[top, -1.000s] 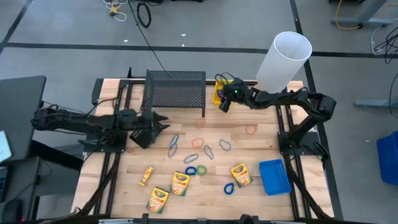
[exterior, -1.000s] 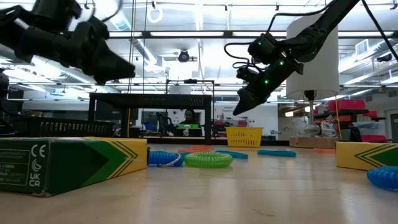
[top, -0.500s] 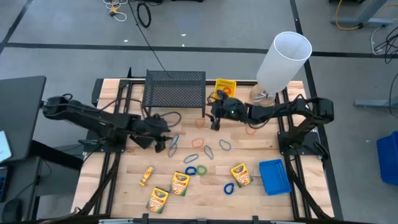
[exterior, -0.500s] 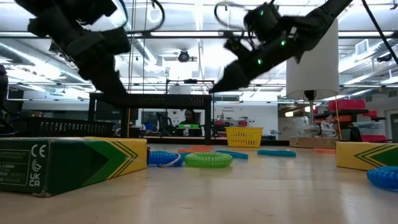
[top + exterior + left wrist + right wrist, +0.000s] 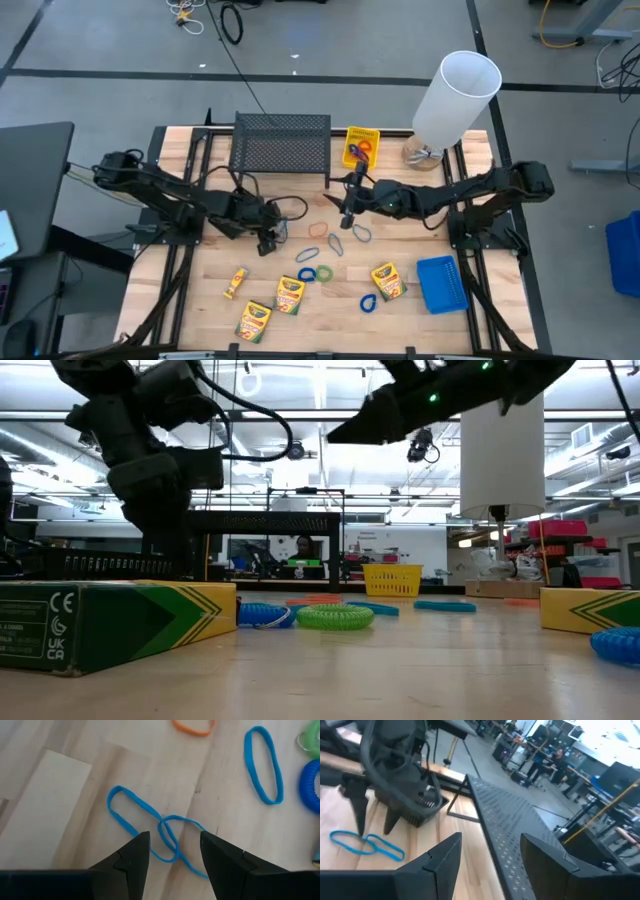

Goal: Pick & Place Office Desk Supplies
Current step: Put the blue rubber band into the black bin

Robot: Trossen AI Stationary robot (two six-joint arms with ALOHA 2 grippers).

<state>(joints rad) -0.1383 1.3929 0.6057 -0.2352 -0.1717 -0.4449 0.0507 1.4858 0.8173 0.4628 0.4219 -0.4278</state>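
Two linked blue loops lie flat on the surface directly under the left end effector. They are thin, flattened ovals joined like chain links. In the high view the pair runs with its long axis slanting from the rack side toward the surface's front edge. The left end effector hangs just above them with its fingers apart, one finger on each side of the spot where the loops cross, and nothing held. A second ago it was back near the rack's left corner; it has since swung inward and down to the loops.

The right end effector is in front of the mesh rack, above the surface, fingers spread and empty. Another blue loop and a blue ring lie just in front of it. A second ago it hovered by the yellow bin; it has since moved out toward the middle, and the bin now shows in full, with small coloured loops inside.

Farther from both end effectors, toward the front edge, lie three yellow-and-green crayon boxes at different angles, a green coil, a blue coil and a blue bin. The white cylinder stands beyond the right arm.
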